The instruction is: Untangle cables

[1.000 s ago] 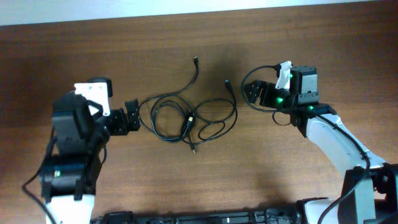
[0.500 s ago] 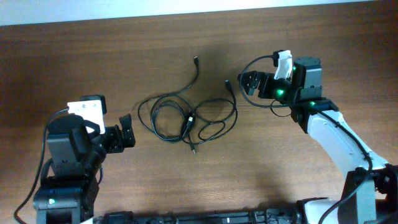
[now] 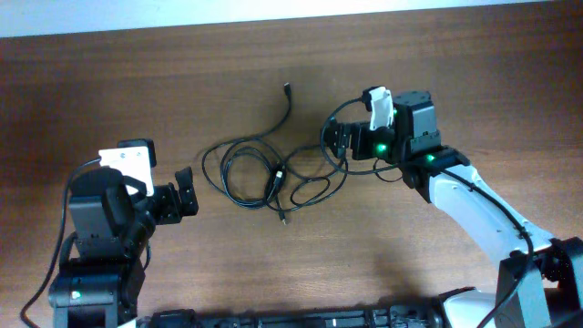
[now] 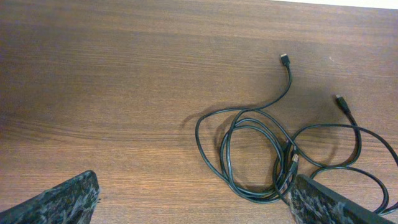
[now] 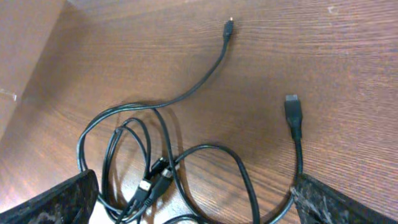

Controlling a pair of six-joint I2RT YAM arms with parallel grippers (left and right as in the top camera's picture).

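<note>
The cables (image 3: 276, 175) are thin black cords lying in loose overlapping loops on the wooden table, with plug ends sticking out to the top and bottom. My left gripper (image 3: 185, 193) is open and empty, a little to the left of the loops. In the left wrist view the cables (image 4: 292, 163) lie ahead and to the right of its open jaws (image 4: 193, 208). My right gripper (image 3: 335, 142) is open over the right side of the loops. In the right wrist view its jaws (image 5: 196, 208) straddle the cables (image 5: 155, 177), and I cannot tell whether they touch.
The brown wooden table (image 3: 437, 55) runs to a pale wall strip at the far edge. One cable end (image 3: 287, 89) reaches toward the back. Dark robot base hardware (image 3: 301, 319) lines the near edge.
My right gripper has moved left, from beside the cables to over their right loops. My left gripper pulled back, slightly up and left a second ago and has stayed still since.
</note>
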